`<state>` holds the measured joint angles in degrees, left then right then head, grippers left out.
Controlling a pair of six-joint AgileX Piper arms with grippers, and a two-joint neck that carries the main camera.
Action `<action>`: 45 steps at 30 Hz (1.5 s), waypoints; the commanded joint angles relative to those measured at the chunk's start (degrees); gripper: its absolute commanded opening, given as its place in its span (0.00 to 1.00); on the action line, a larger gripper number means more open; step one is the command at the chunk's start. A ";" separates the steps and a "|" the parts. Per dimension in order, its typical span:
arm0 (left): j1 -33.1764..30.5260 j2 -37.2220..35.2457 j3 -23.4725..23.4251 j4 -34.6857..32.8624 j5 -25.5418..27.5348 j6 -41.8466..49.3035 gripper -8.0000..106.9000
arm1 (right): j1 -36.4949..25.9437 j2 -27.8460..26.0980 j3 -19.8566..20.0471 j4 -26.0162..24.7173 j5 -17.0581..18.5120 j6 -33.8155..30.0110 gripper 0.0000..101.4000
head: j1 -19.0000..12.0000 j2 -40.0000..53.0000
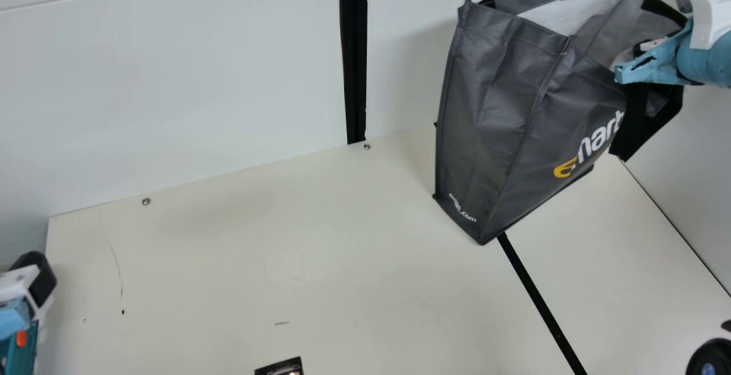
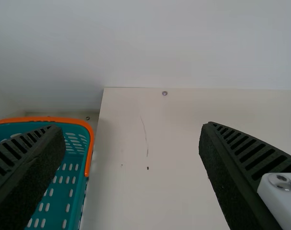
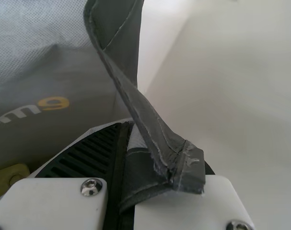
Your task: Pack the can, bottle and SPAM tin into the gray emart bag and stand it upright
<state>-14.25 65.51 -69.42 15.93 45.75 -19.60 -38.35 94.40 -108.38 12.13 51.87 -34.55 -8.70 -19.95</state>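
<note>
Gray emart bag, far right part of the table by the back wall, main view. Its long axis runs roughly up and down, mouth at the top, leaning a bit; I can't tell if the base sits fully flat. Right gripper is clamped on the bag's rim, so my right arm is the one at the bag, coming in from the right side at mouth height; from those jaws, most of the bag hangs down and to the left in the main view. That's the relation that matters: the grip is high and off to one side, so any pull sideways probably tips the bag, while easing down over the base should square it up. Left gripper has its jaws wide apart with nothing between, next to the teal basket, well apart from the bag. Contents: can't confirm, a yellowish thing is by the right jaws, unclear what. My call: late stage, settle the base, check it stands, then release the rim gently. Risk: fabric snags and drags it over.
</note>
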 commanded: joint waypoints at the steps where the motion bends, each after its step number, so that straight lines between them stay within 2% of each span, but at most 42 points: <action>1: 0.00 0.00 0.00 0.00 0.00 0.00 0.85 | -0.73 0.08 -0.13 -0.54 0.15 0.25 0.00 | -1.30 -0.05; 9: 0.00 0.00 0.00 0.00 0.00 0.00 0.85 | -4.56 0.31 -0.73 -1.52 0.79 0.74 0.00 | -1.30 -0.05; 18: 0.00 0.00 0.00 0.00 0.00 0.00 0.85 | -9.31 1.05 -1.46 -0.38 1.35 -0.34 0.00 | -1.30 -0.05; 33: 0.00 0.00 0.00 0.00 0.00 0.00 0.85 | -13.23 1.42 -1.98 5.19 1.07 -3.55 0.49 | -1.30 -0.05; 45: 0.00 0.00 0.00 0.00 0.00 0.00 0.85 | -14.74 1.64 -7.27 11.32 1.98 -7.39 0.89 | -1.30 -0.05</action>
<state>-14.25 65.51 -69.42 15.93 45.75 -19.60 -53.07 95.96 -115.00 22.76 53.47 -41.74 -8.70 -19.95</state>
